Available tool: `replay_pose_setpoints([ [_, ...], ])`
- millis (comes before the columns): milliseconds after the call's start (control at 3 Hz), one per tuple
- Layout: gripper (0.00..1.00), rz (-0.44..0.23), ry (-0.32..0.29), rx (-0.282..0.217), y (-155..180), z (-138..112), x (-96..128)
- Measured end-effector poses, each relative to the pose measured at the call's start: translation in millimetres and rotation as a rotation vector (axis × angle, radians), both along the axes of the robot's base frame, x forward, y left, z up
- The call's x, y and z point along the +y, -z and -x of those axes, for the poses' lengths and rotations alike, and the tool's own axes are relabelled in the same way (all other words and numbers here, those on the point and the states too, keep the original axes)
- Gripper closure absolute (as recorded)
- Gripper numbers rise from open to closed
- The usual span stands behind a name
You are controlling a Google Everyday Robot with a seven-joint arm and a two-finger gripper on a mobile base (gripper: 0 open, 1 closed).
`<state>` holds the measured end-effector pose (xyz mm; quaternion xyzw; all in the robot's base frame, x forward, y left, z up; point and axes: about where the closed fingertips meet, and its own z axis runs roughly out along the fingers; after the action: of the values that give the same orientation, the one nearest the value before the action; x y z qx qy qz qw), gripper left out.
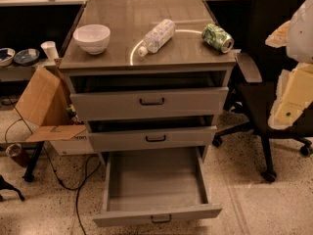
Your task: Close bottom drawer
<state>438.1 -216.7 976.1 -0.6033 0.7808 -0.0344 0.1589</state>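
The bottom drawer (155, 180) of the grey cabinet is pulled far out towards me. Its plain grey box interior is empty. Its short front panel (156, 215) with a small dark bar handle (161, 219) sits near the lower edge of the view. The middle drawer (152, 139) and the top drawer (149, 103) each stand slightly ajar. My gripper (293, 77) shows as a white and cream shape at the right edge, well above and to the right of the bottom drawer, touching nothing.
On the cabinet top (122, 13) lie a white bowl (91, 37), a plastic bottle (156, 35) on its side and a green can (217, 37). A black office chair (264, 97) stands close on the right. A cardboard box (44, 102) and floor cables (78, 185) lie on the left.
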Motion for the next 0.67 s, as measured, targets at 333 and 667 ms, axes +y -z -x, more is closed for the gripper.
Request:
replay_pose_setpoints([
  [333, 0.0, 0.0, 0.0, 0.0, 0.0, 0.0, 0.0],
  [667, 0.0, -0.021, 0.007, -0.015, 0.7, -0.1, -0.4],
])
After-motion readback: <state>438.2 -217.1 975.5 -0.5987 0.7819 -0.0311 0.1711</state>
